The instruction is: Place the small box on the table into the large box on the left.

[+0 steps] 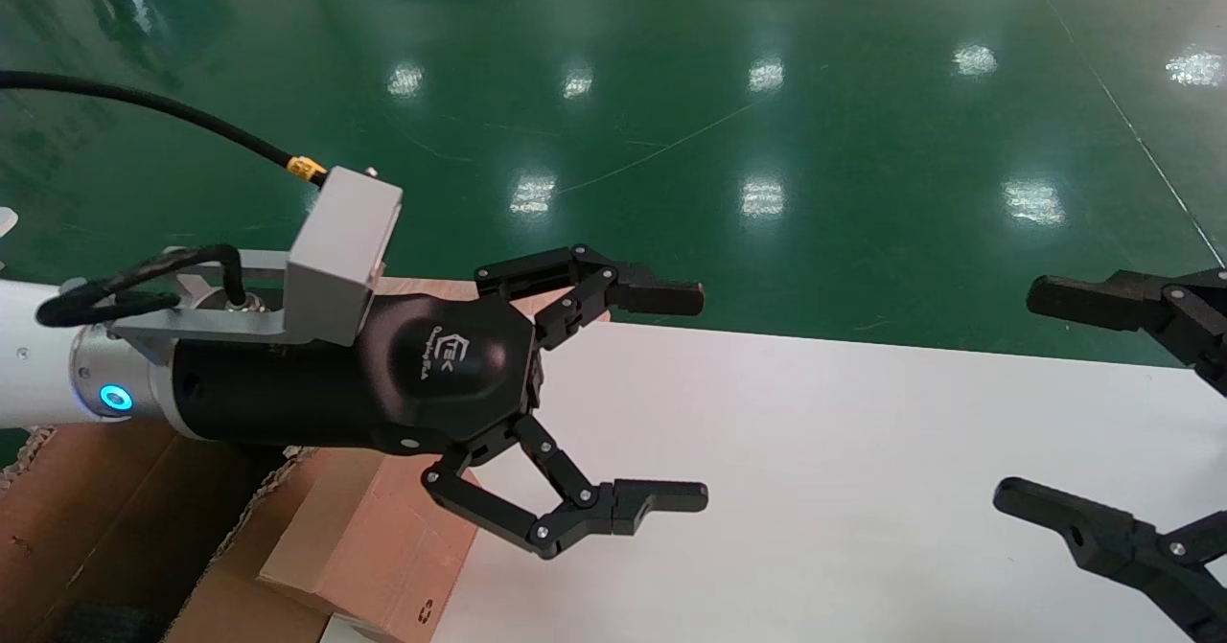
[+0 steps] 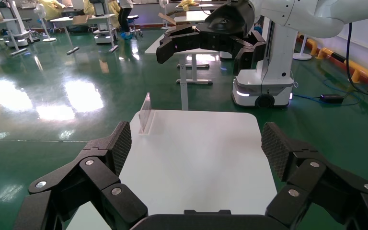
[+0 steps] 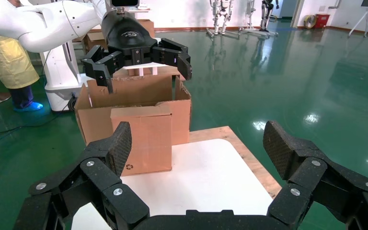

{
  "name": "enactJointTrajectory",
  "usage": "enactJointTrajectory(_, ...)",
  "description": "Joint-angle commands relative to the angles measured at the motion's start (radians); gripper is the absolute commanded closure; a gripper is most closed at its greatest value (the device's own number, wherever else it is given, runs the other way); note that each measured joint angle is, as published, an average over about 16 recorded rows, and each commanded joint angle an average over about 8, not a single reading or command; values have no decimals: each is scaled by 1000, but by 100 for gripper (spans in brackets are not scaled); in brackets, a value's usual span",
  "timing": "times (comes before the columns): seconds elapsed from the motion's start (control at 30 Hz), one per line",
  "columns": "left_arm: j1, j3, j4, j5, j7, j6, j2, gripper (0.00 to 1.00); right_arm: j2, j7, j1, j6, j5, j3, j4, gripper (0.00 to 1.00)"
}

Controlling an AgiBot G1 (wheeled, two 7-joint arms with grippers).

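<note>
Above small box (image 1: pixel 369 547), open-fingered left gripper (image 1: pixel 661 399)

A smooth white rectangular worktop (image 3: pixel 206 177) is seen over a glossy green floor (image 1: pixel 767 97). Plain brown is shown on the small cardboard box (image 3: pixel 143 139), marked by a tiny black recycling symbol (image 3: pixel 130 167). Brown corrugated card forms the large ragged box (image 3: pixel 134 93). Matte black is worn by the left end effector (image 1: pixel 671 394).

A glossy green floor (image 1: pixel 767 97) spreads across the hall, mirroring bright patches of ceiling light (image 1: pixel 764 197). Far back stand white work tables on metal legs (image 2: pixel 88 21) and a white wall (image 3: pixel 191 12). Yellow-and-black floor barriers (image 2: pixel 359 72) line one side. A red bin-like object (image 3: pixel 321 20), perhaps a cabinet, sits against the wall.
</note>
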Motion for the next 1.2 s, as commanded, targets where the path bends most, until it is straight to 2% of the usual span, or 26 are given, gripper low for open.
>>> enactJointTrajectory(0.03, 0, 0, 0, 0, 0, 0, 0, 0, 0, 0, 0, 0, 0, 0, 0, 0)
enactJointTrajectory(0.47, 0, 0, 0, 0, 0, 0, 0, 0, 0, 0, 0, 0, 0, 0, 0, 0)
enactJointTrajectory(0.5, 0, 0, 0, 0, 0, 0, 0, 0, 0, 0, 0, 0, 0, 0, 0, 6)
enactJointTrajectory(0.73, 1, -1, -1, 0, 1, 0, 0, 0, 0, 0, 0, 0, 0, 0, 0, 94)
enactJointTrajectory(0.77, 0, -1, -1, 1, 1, 0, 0, 0, 0, 0, 0, 0, 0, 0, 0, 100)
enactJointTrajectory(1.0, -26, 11, -1, 49, -8, -12, -14, 0, 0, 0, 0, 0, 0, 0, 0, 100)
enactJointTrajectory(1.2, -113, 59, 3, 204, -100, -50, -53, 0, 0, 0, 0, 0, 0, 0, 0, 100)
